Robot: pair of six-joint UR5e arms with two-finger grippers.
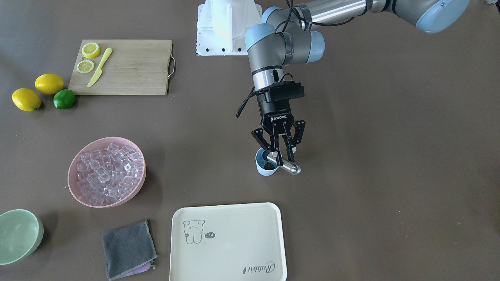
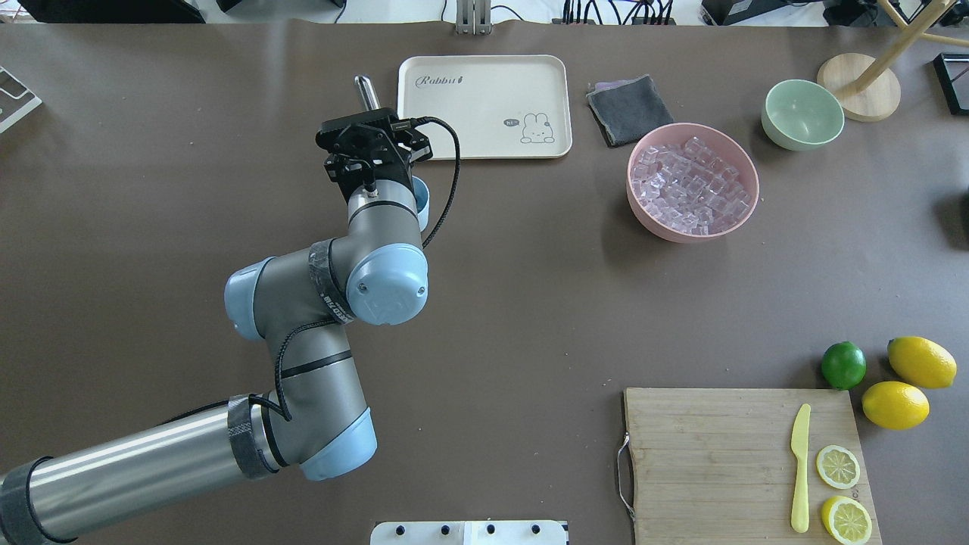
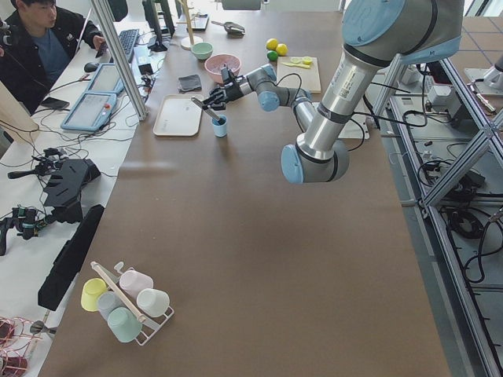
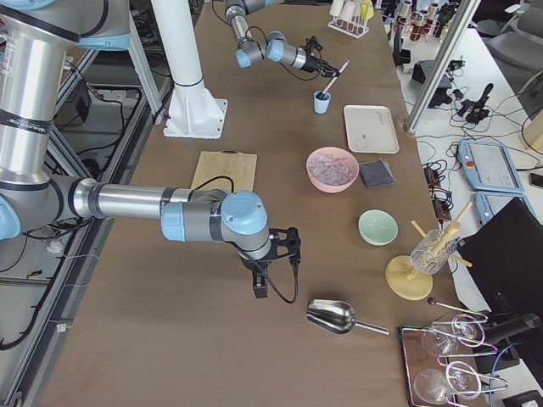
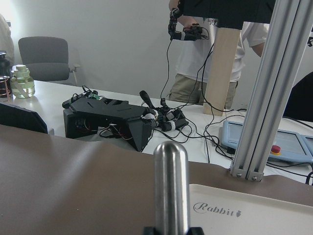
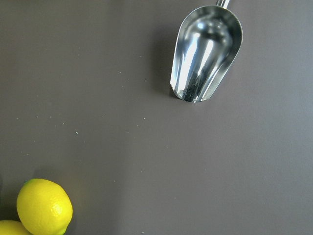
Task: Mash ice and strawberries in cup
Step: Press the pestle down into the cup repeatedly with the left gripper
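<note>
The light blue cup stands on the brown table near the middle, and a bit of the red strawberry shows inside it. My left gripper is right over the cup, shut on a metal muddler that leans with its lower end in the cup. The muddler's rounded top shows at the lower middle of the left wrist view. The ice lies heaped in the pink bowl; I cannot tell whether any is in the cup. My right gripper hangs over bare table far from the cup; it is open.
A cream tray lies in front of the cup. A cutting board carries lemon slices and a yellow knife, with two lemons and a lime beside it. There is also a green bowl, a grey cloth and a metal scoop.
</note>
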